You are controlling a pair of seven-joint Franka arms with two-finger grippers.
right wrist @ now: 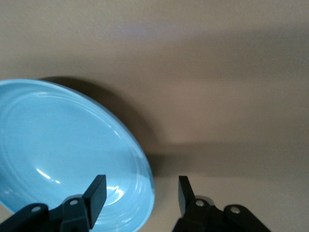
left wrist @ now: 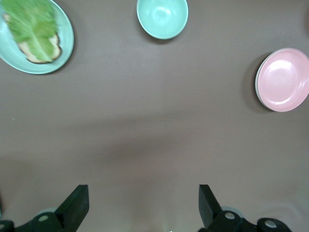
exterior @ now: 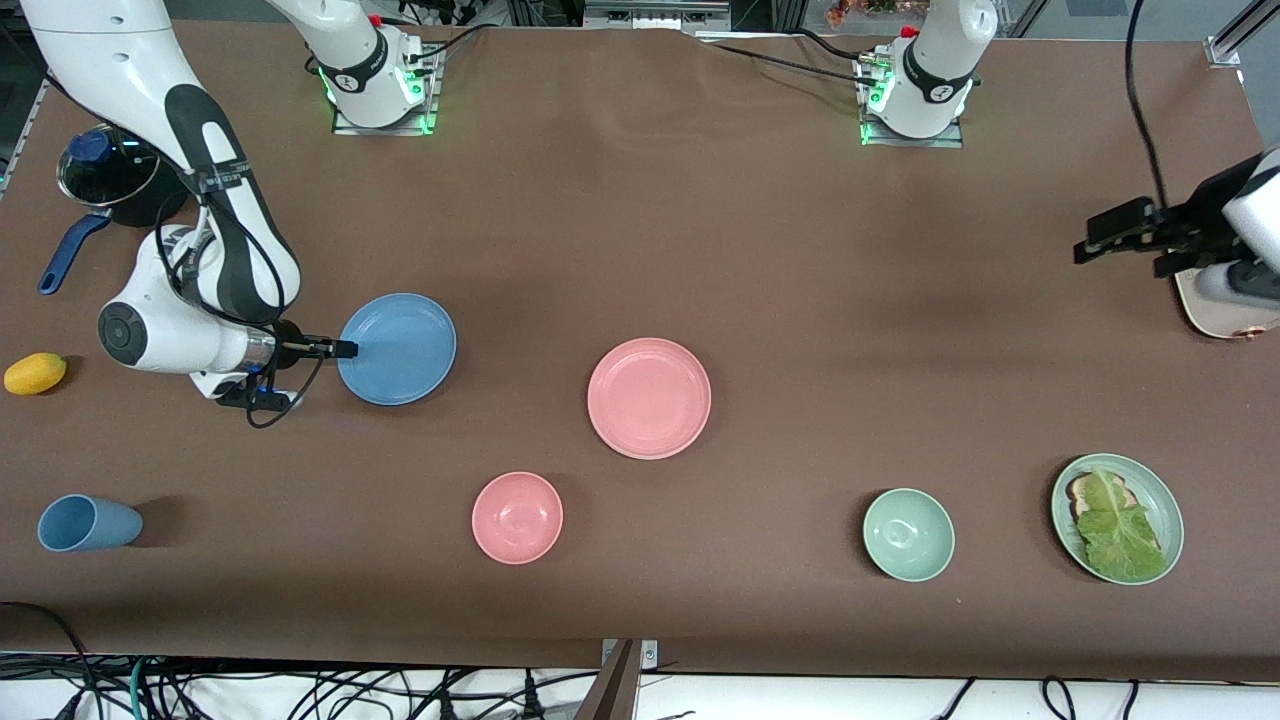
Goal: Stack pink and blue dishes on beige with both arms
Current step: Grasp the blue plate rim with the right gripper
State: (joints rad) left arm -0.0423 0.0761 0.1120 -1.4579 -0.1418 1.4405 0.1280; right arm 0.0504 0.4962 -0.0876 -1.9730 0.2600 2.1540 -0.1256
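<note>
The blue plate lies toward the right arm's end of the table. My right gripper is low at the plate's rim, open. One finger is over the plate's inside and the other is outside the rim, with gaps on both sides. The pink plate lies flat mid-table with nothing on it. A beige plate lies at the left arm's end, mostly hidden under that arm. My left gripper hangs open and empty, high over bare table beside the beige plate.
Nearer the front camera stand a blue cup on its side, a pink bowl, a pale green bowl and a green plate of bread and lettuce. A yellow fruit and a lidded pot sit by the right arm.
</note>
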